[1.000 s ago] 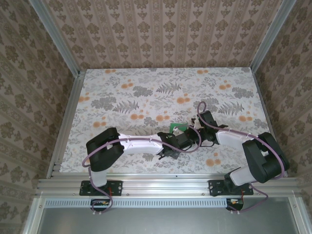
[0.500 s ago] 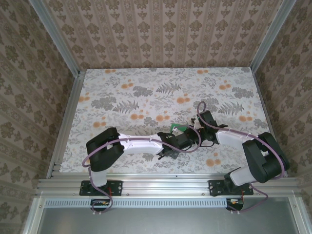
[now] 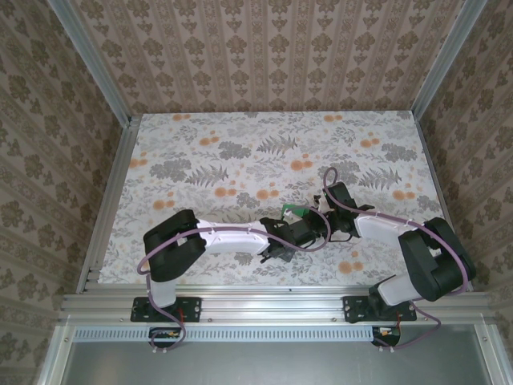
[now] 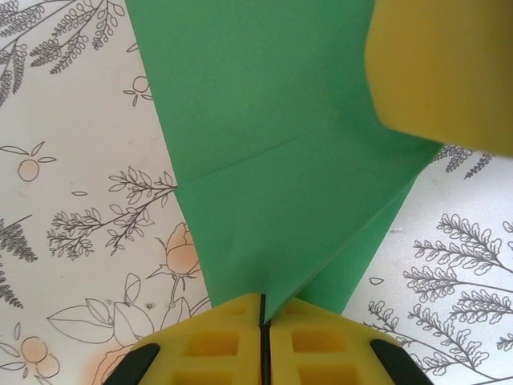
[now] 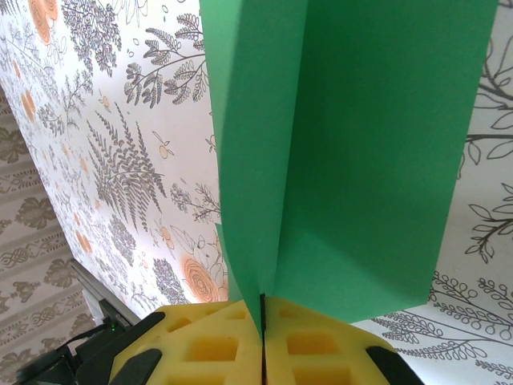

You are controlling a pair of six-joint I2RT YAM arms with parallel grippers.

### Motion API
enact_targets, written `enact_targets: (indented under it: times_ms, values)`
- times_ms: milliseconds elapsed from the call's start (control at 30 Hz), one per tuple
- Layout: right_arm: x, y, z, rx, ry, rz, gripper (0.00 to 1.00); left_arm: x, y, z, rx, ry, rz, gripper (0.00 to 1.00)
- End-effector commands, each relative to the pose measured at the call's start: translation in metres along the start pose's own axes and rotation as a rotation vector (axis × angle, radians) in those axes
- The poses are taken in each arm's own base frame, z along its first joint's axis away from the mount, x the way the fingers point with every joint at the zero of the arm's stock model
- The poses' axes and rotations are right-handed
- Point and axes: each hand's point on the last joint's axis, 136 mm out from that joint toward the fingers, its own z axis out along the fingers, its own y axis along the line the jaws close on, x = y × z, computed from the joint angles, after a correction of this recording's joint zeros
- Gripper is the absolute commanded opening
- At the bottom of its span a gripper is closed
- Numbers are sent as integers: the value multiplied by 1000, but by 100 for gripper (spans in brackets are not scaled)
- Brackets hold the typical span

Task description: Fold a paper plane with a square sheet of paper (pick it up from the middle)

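At the bottom of the overhead view, both arms reached inward from their bases to meet low over the table (image 3: 200,160), just right of the frame's centre. The left gripper (image 4: 262,321) had its yellow pads pressed flat together at the bottom of its wrist view, clamped on the lower point of the sheet of paper (image 4: 280,160). The right gripper (image 5: 262,321) was likewise clenched, its pads closed on the bottom edge of the green sheet where two panels met in a sharp fold.

The paper was held between the two grippers, apparently lifted off the floral surface. From above it showed as a small green patch just beyond the wrists. In the left wrist view a crease ran slantwise across it, and a blurred yellow pad (image 4: 441,68), probably a finger of the other gripper, sat at upper right against the sheet.

Judged from this, the pickup was done and at least one fold had been made. No pointed nose or wings could be made out, so most of the folding seemed to remain. Beyond the grippers, the far half of the table stretched to the patterned back wall.
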Motion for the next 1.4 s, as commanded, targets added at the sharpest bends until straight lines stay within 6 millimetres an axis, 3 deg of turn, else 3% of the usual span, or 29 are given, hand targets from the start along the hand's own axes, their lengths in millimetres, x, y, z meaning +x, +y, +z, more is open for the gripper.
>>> enact_targets:
  times_ms: [0,233,600,800,967,1200,1367]
  values:
    - [-2,5,-2,8,-4,-7,9,3,5,-1,7,5,-45,13]
    - [-1,3,-1,13,4,-8,9,-3,2,-6,38,-16,-52,19]
    - [0,2,1,22,7,-8,9,-7,0,-10,56,-30,-61,18]
    - [0,2,0,23,6,-10,9,-7,1,-10,53,-30,-62,12]
    - [-1,5,-1,14,6,-14,10,-4,4,-7,56,-26,-88,0]
    - [-2,15,-10,16,6,-64,30,-2,8,-5,156,-40,-177,0]
    - [-5,25,-30,29,-42,-123,42,-1,12,-3,253,-51,-257,0]
